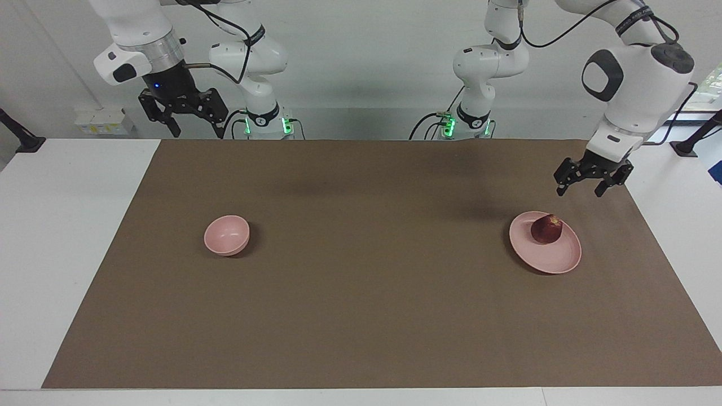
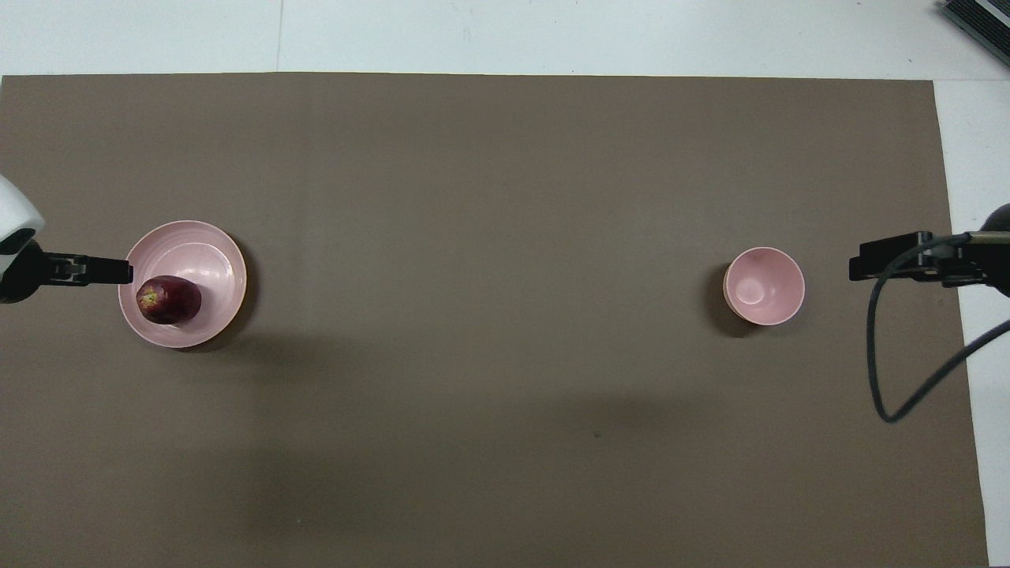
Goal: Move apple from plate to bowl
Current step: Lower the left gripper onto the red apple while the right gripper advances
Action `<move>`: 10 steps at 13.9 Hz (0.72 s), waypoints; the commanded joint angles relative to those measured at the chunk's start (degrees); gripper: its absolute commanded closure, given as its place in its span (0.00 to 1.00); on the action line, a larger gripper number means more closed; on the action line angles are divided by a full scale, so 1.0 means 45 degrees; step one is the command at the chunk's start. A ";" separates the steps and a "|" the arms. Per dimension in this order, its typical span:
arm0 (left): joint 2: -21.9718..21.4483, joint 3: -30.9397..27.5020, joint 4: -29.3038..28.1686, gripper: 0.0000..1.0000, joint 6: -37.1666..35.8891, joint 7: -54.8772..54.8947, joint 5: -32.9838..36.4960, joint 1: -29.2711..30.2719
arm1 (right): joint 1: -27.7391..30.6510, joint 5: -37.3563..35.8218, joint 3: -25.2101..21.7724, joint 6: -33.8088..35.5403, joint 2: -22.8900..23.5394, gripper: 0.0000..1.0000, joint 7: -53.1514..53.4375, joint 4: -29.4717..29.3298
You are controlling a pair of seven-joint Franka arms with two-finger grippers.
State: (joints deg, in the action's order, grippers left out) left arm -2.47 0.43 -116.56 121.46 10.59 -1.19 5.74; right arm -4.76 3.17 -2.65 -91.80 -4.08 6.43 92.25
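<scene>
Left end effector [image 1: 585,185], fingers spread, hangs just off the plate [image 1: 558,260], so it should probably centre over the apple [image 1: 546,229] before dropping, while the right end effector [image 1: 190,126] waits spread near the robots.

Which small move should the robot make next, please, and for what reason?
Probably the left pincer should move over the apple and come down around it. The pincer is open and hangs above the mat beside the plate, holding nothing; the apple lies on the plate, and the bowl is empty.
</scene>
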 commanded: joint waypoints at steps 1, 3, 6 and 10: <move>0.0818 0.0138 -0.0386 0.00 0.1092 0.0088 -0.0418 0.0249 | -0.0523 0.0233 0.0043 -0.1355 0.0610 0.00 -0.0199 0.0536; 0.1308 0.0138 -0.0756 0.00 0.1832 0.0088 -0.0596 0.0112 | -0.0874 0.0873 0.0043 -0.2056 0.1449 0.00 -0.0044 0.0555; 0.1621 0.0158 -0.1031 0.00 0.2383 0.0108 -0.0772 0.0092 | -0.1674 0.1249 0.0043 -0.3580 0.2291 0.00 0.1164 0.1158; 0.2286 0.0158 -0.1537 0.00 0.3786 0.0128 -0.0772 0.0152 | -0.2554 0.2420 0.0101 -0.5339 0.2527 0.00 0.2745 0.2448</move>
State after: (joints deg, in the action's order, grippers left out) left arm 7.29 1.00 -120.96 134.16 10.58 -3.70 6.27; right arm -15.12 11.43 -2.33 -112.96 8.43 15.44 100.17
